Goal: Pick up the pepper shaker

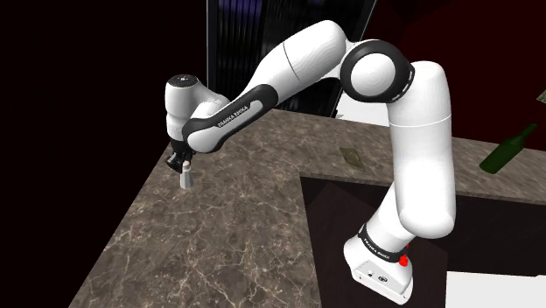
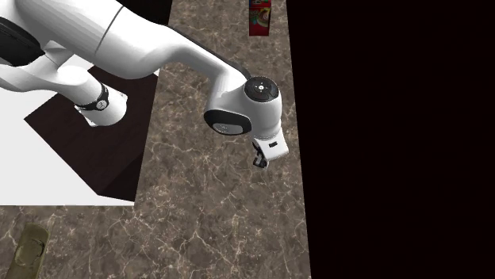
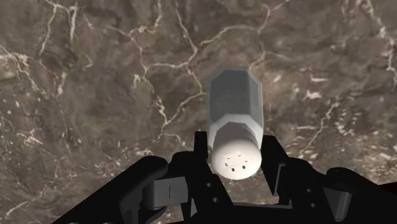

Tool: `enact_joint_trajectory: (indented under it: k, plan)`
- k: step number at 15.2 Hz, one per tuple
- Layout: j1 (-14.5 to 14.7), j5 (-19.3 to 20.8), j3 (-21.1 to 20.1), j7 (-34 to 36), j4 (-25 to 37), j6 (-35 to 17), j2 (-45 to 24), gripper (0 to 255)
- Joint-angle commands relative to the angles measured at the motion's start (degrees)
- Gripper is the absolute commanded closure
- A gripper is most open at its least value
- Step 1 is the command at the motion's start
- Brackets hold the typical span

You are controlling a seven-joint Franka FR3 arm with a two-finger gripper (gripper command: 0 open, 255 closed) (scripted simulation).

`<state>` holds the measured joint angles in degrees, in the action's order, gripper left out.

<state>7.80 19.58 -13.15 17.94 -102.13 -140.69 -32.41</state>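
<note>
The pepper shaker (image 3: 234,121) is a pale grey, faceted body with a white rounded cap pierced by small holes. It stands upright on the brown marbled counter (image 1: 219,236), close to the far edge on the shoulder view's left. My black gripper (image 3: 235,151) comes down from above and is shut on the shaker's cap, with one finger (image 3: 200,147) pressed against each side. In the shoulder view the shaker's (image 1: 185,178) lower body shows just below the gripper (image 1: 182,164). In the second exterior view the gripper (image 2: 259,161) hangs near the counter's right edge, and the hand hides the shaker.
A dark green bottle (image 1: 507,149) leans at the shoulder view's right. A small olive object (image 1: 354,158) lies on the counter behind the arm. A red can (image 2: 259,17) stands at the second exterior view's top. Black area lies beyond the counter edge (image 2: 301,158).
</note>
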Motion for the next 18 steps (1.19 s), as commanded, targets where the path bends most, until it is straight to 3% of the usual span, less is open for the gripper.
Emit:
enact_joint_trajectory:
  k: [1, 18]
  plan:
    - [0.0, 0.0, 0.0, 0.0, 0.0, 0.0, -0.1, 255]
    - [-1.3, -3.3, -2.0, -2.9, 1.9, 8.4, 6.7, 255]
